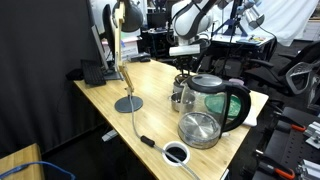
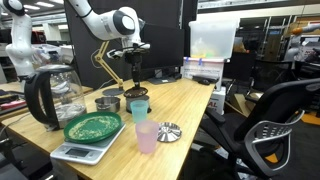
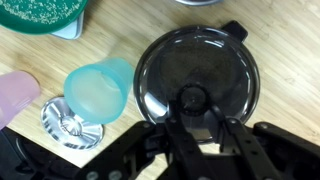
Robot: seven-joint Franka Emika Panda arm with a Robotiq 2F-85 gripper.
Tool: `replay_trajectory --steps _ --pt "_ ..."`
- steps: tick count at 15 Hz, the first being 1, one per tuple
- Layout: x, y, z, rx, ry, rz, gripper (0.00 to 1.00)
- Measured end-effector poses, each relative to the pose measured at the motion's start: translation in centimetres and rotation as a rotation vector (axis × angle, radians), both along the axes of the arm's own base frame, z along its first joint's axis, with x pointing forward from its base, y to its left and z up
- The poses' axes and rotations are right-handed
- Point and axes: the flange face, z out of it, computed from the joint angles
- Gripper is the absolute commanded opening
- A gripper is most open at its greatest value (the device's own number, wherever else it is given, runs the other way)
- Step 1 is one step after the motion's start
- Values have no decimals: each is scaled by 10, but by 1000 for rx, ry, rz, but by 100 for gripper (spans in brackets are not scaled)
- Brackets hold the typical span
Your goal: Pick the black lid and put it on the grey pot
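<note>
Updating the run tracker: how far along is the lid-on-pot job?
Done: the hand is shut on the knob of the small round black lid. In hand: the lift; the lid is clear of the wooden table. Left: set it down on the pot right under it and let go.

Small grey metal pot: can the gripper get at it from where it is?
Probably yes. The gripper, shut on the round black lid, hangs near the small grey metal pot; the pot's top looks open and nothing stands between them. The tall glass kettle is on the pot's far side.
</note>
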Motion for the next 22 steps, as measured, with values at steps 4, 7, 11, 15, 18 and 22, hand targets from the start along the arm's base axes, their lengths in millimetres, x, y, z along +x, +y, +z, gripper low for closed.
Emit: replay_trajectory --steps 4,7,11,15,18,22 --pt "0 3 -8 2 11 2 8" --pt "-1 8 -14 7 20 9 8" --pt "-2 13 -20 15 28 10 8" --pt "3 5 -22 10 24 -1 8" --pt "8 -2 -16 11 9 -15 8" --pt "13 -4 -12 15 -4 -21 9"
